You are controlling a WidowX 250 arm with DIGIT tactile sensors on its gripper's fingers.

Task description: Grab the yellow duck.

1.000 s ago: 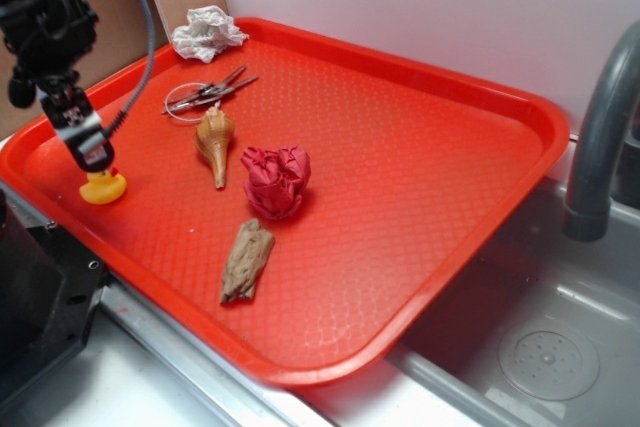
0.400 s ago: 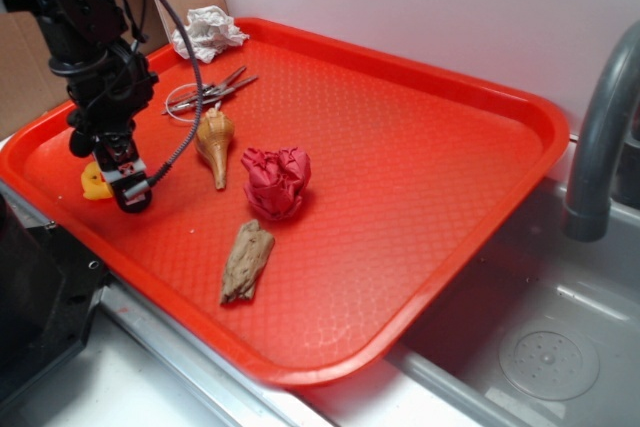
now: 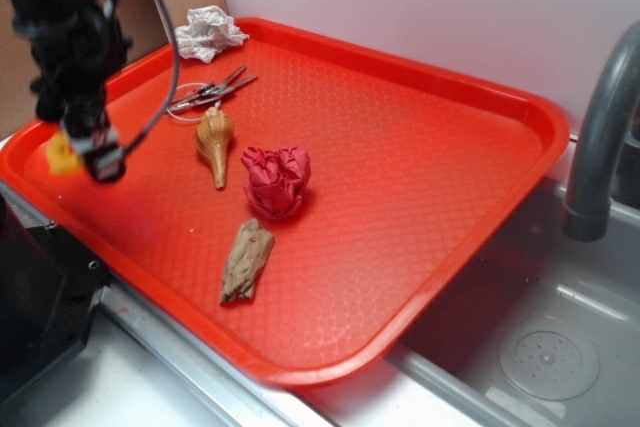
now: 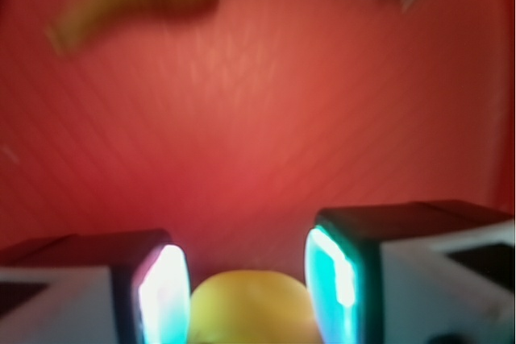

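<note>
A: Where is the yellow duck [image 4: 251,308]?

B: It sits right between the two fingers [image 4: 165,292] of the pincer [image 3: 88,152]. In the wrist view the fingers stand close on each side of it. They touch it on both sides, so the pincer pinches it.

A: Can you see the duck from the outside too?

B: Yes, a small yellow bit [image 3: 62,154] pokes out beside the pincer, toward the near left edge of the red tray [image 3: 420,147].

A: Is it up in the air?

B: I cannot tell.

A: What else is near the pincer?

B: The tan seashell [image 3: 214,142] lies a little way off. Past it are the metal scissors [image 3: 207,94]. A crumpled red paper ball [image 3: 275,180] and a brown piece of wood [image 3: 246,261] lie farther away. A white crumpled paper [image 3: 206,33] sits at the far corner.
</note>
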